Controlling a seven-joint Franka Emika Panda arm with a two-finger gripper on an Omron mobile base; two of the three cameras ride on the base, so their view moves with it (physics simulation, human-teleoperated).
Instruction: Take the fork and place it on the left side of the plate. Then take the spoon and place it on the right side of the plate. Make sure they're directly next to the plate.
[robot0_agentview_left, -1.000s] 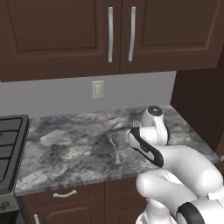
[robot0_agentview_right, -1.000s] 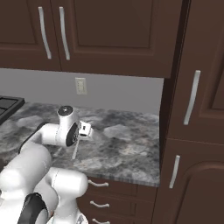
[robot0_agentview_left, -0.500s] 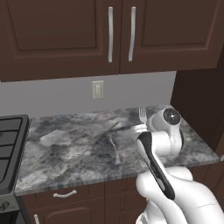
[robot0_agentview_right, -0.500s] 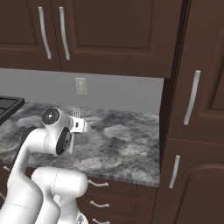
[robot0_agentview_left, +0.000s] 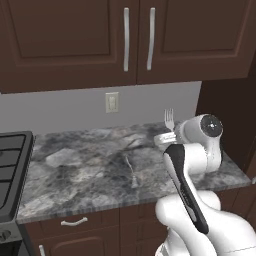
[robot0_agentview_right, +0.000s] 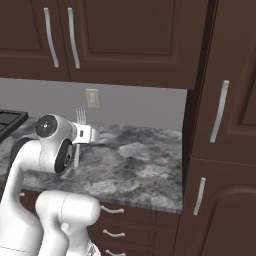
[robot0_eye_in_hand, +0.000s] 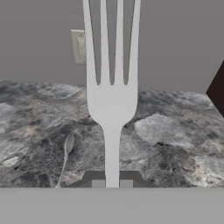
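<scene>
The two-finger tool (robot0_eye_in_hand: 112, 183) is closed tightly on the thin handle of the slim silver-grey metal fork (robot0_eye_in_hand: 111, 94), which stands upright above the grey marbled stone tabletop (robot0_agentview_left: 90, 172) with its four tines pointing toward the dark brown wall cabinets (robot0_agentview_left: 125, 40); both base views show the same fork (robot0_agentview_left: 169, 120) raised beside the arm's white wrist, clear of the surface. The slim silver-grey metal spoon (robot0_eye_in_hand: 66, 153) lies flat on the tabletop below and to one side of the fork in the hand view, and appears as a thin pale streak (robot0_agentview_left: 131, 172) near the middle of the tabletop in the left base view. A pale rounded patch (robot0_eye_in_hand: 164, 129) on the stone, to the other side of the fork in the hand view, may be the round white plate, but the rendering blends it with the marble and this cannot be confirmed. The step in hand is judged to be carrying the fork to the plate's left side. To do it well, the plate's rim should be located first, the fork tipped from upright to flat, and lowered until it rests just beside the rim before the grip is released, keeping clear of the spoon.
</scene>
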